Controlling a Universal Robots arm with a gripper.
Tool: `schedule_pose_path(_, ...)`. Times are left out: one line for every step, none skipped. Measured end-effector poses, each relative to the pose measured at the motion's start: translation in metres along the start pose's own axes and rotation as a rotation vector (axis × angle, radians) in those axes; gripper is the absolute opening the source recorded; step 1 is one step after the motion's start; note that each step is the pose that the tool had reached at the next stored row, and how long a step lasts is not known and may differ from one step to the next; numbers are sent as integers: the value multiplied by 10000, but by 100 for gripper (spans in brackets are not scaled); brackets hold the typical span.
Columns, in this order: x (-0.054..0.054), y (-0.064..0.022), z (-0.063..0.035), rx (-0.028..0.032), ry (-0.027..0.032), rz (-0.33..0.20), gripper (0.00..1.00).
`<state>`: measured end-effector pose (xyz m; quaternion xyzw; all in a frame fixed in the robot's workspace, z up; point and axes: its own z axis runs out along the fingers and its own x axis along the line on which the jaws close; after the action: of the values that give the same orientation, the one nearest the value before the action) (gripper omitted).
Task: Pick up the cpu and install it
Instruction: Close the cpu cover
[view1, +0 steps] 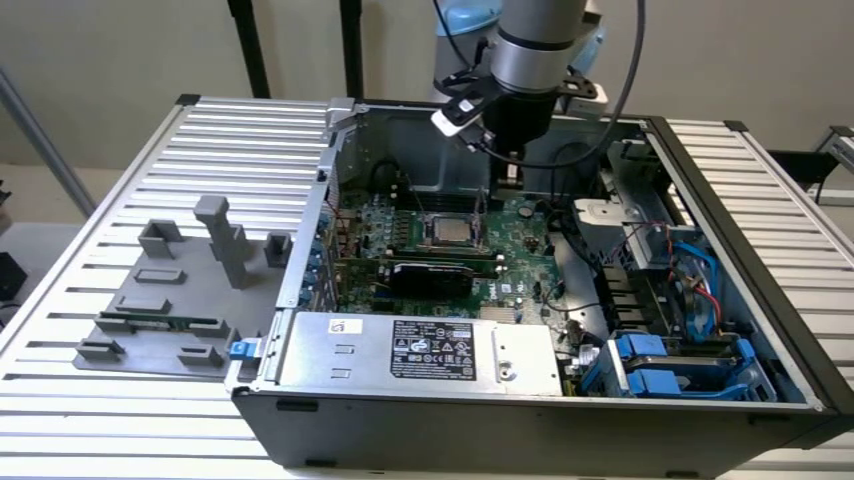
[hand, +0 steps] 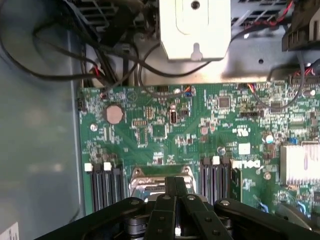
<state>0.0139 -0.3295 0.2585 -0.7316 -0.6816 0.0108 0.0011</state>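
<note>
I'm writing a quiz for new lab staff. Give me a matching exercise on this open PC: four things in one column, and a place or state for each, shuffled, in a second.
Things
1. cpu
2. grey holder
3. blue drive brackets
4. claw

Places or states
A. shut, above the green board
B. on the slatted table, outside the case, at the exterior view's left
C. in the socket frame, mid-board
D. inside the case, near corner at the exterior view's right

Pairs: 1-C, 2-B, 3-D, 4-A
</note>
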Motion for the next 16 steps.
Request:
schedule_pose_path(-1, -20, 0, 110, -7, -2, 11)
schedule_pose_path(-3, -39, 1, 207, -13, -4, 11)
schedule_pose_path(-4, -60, 2, 314, -20, -7, 11)
schedule_pose_path(-6, -79, 3, 400, -25, -10, 11)
schedule_pose_path(-7, -98, 4, 477, -30, -14, 11)
schedule_pose_path(-8, -118, 6, 546, -34, -18, 11)
schedule_pose_path(-10, -138, 8, 612, -38, -22, 11)
schedule_pose_path(-11, -158, 10, 675, -43, -27, 11)
schedule_pose_path(-13, -178, 12, 741, -47, -33, 11)
schedule_pose_path(-14, -198, 14, 801, -51, -39, 11)
schedule_pose_path(-15, -219, 17, 862, -56, -45, 11)
schedule_pose_path(-17, -239, 19, 919, -59, -49, 11)
schedule_pose_path(-18, -260, 22, 973, -63, -56, 11)
schedule_pose_path(-20, -281, 25, 1024, -68, -61, 11)
schedule_pose_path(-21, -303, 28, 1072, -72, -68, 11)
schedule_pose_path(-23, -325, 32, 1119, -75, -72, 11)
